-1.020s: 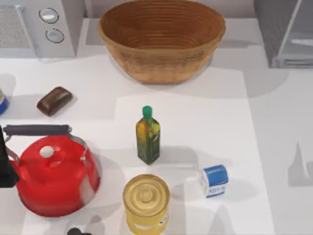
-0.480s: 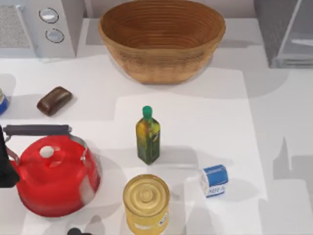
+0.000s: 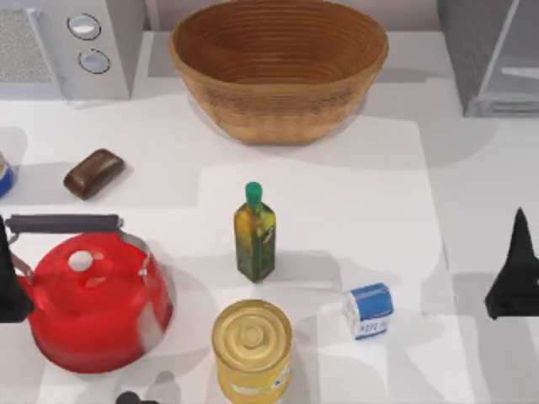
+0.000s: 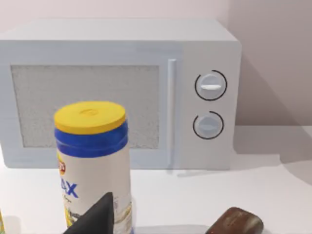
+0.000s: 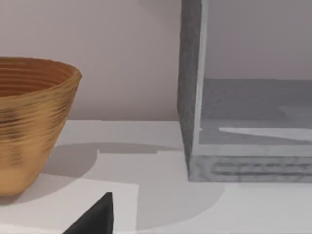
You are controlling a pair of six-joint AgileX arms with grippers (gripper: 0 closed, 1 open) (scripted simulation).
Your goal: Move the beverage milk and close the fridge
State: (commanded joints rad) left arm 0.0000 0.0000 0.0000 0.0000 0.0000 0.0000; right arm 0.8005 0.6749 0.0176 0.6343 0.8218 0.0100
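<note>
The beverage milk (image 3: pixel 369 310), a small carton with a blue top and white sides, stands at the front of the table, right of centre. The fridge (image 3: pixel 488 59) is a dark grey box at the back right, its lighter framed door (image 5: pixel 192 87) swung open on a pale inside (image 5: pixel 253 112). My right gripper (image 3: pixel 515 269) is a dark shape at the right edge, to the right of the carton and apart from it. At the left edge, beside the red kettle, sits my left gripper (image 3: pixel 8 282).
A wicker basket (image 3: pixel 278 67) stands at the back centre and a light grey appliance with two dials (image 3: pixel 84 46) at the back left. An oil bottle (image 3: pixel 254 234), yellow tin can (image 3: pixel 251 347), red kettle (image 3: pixel 93 299) and brown block (image 3: pixel 93 172) fill the centre and left. A yellow-lidded canister (image 4: pixel 92 161) stands near the left gripper.
My right gripper has come into the top view at the right edge, and its shadow has slid left toward the carton. The left arm and all objects have stayed still.
</note>
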